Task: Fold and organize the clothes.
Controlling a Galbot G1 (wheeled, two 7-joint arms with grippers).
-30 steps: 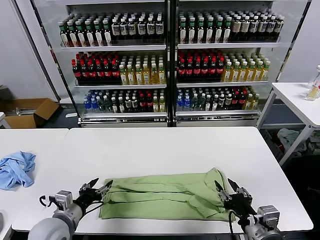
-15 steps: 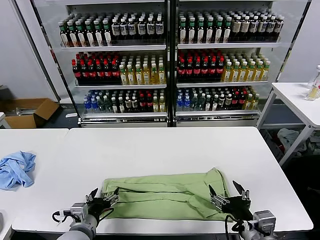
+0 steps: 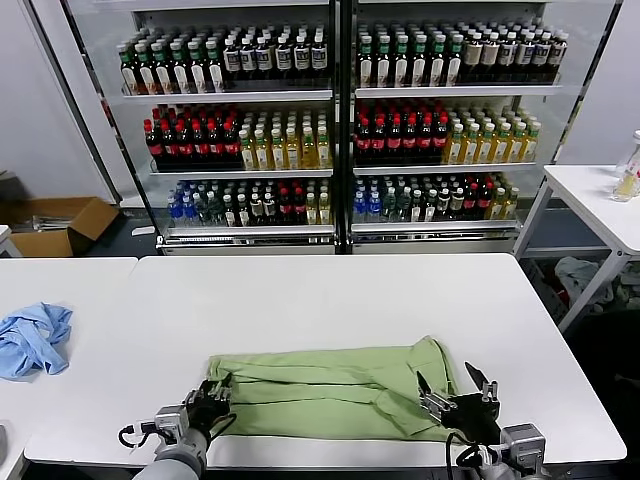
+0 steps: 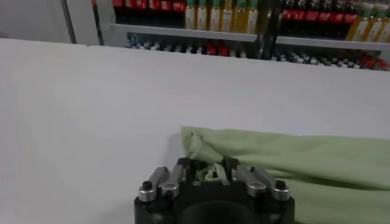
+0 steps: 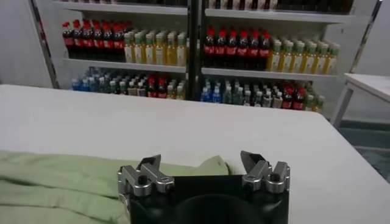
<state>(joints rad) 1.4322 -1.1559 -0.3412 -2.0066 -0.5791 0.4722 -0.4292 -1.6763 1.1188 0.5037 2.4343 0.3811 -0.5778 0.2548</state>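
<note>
With the left gripper (image 3: 213, 398) closing on the shirt's (image 3: 330, 388) left edge, the right gripper (image 3: 455, 392), fingers apart, is holding nothing.

Before me: white table (image 3: 330, 300); glass-door drinks fridge (image 3: 340, 120) across frame top; cardboard box (image 3: 60, 222) on floor, left; second white table (image 3: 600, 200), right edge.

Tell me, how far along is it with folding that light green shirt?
The light green polo shirt already lies folded lengthwise into a long band on the white table. The left gripper is closing on its left end; the right gripper sits open at the right end. Folding it shorter and tidying is left.
</note>
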